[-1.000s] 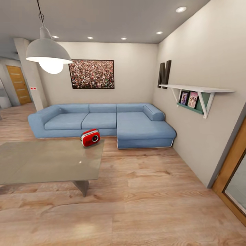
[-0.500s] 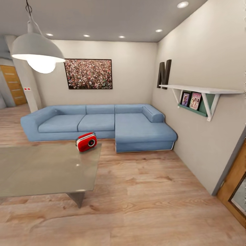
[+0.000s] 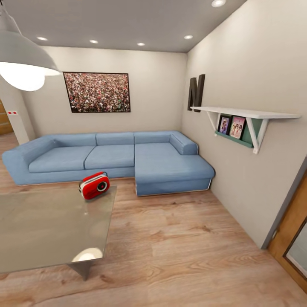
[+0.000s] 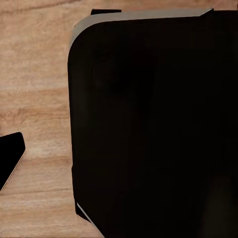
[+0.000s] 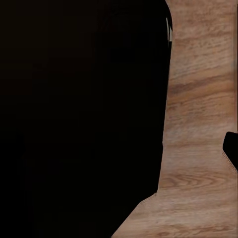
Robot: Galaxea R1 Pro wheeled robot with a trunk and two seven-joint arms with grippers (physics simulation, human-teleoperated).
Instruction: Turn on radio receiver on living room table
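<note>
The radio [image 3: 94,185] is small, rounded and red with white sides, a round dial on its face and a thin wire handle on top. It stands at the far right corner of the glossy grey table [image 3: 42,230], in front of the blue sofa [image 3: 111,155]. Both wrist views show dark bodywork over wood floor [image 4: 34,99]; neither gripper's jaws can be made out.

Beige walls, plank floor [image 3: 179,238], blue sofa [image 3: 115,155], white dome lamp [image 3: 21,59]
</note>
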